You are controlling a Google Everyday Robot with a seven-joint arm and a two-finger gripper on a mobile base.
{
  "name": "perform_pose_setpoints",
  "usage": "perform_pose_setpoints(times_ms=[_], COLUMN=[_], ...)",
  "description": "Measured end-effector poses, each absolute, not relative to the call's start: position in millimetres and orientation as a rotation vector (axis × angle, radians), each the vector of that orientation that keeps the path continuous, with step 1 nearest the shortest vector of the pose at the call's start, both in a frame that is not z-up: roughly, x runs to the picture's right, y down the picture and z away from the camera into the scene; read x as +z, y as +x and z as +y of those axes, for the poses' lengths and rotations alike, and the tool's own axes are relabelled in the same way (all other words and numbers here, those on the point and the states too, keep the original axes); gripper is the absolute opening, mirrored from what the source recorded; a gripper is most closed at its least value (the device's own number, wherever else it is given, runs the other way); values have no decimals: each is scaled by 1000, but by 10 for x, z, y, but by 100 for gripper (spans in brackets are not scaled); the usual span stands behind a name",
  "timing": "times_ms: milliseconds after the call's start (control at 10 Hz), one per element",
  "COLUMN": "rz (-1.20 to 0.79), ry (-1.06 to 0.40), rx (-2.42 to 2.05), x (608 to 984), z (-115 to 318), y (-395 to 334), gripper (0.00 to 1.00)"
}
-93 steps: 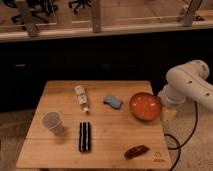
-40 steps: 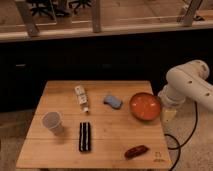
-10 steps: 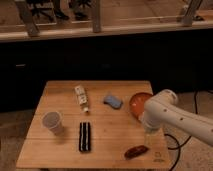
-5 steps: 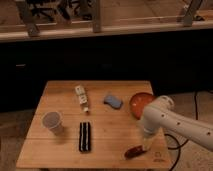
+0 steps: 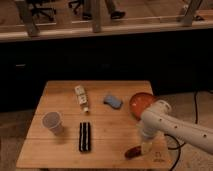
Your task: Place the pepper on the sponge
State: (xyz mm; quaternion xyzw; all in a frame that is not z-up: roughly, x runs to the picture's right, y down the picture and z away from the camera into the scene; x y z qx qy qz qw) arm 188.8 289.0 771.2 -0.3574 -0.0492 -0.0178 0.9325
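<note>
The bottle point(image 5: 81, 98) lying on its side toward the far edge of the tabletop point(image 5: 107, 125) has a pale label with darker patches, but its print is too small to read. A small dark mark point(image 5: 159, 156) sits on the wood by the near right corner and cannot be read either.

The pepper point(image 5: 132, 152) lies at the near edge, a little left of the near right corner, with its long side roughly along that edge. The gripper point(image 5: 145, 146) hangs pointing down just beside the pepper's right end and slightly above it. Its fingers are spread wide and hold nothing. Whether a fingertip touches the pepper cannot be told. The white arm point(image 5: 170, 126) reaches in from the right, crossing the right edge.

The sponge point(image 5: 113, 101) lies flat toward the far edge, right of the middle and well apart from the pepper. The bowl point(image 5: 139, 103) stands just right of the sponge, near the right edge, with its near side hidden behind the arm.

A cup point(image 5: 52, 122) stands upright near the left edge. A black block point(image 5: 85, 136) lies between the cup and the pepper, closer to the near edge, with its long side running from near to far.
</note>
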Motion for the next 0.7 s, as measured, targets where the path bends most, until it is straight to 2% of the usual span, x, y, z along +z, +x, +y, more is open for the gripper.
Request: perform_pose_setpoints(times_ms=[500,700], rz=[-100,-98], ry=[-737,-736], rx=[-31,-32], x=[7790,7836], z=[3063,3138], y=[1880,1870], gripper=[78,61])
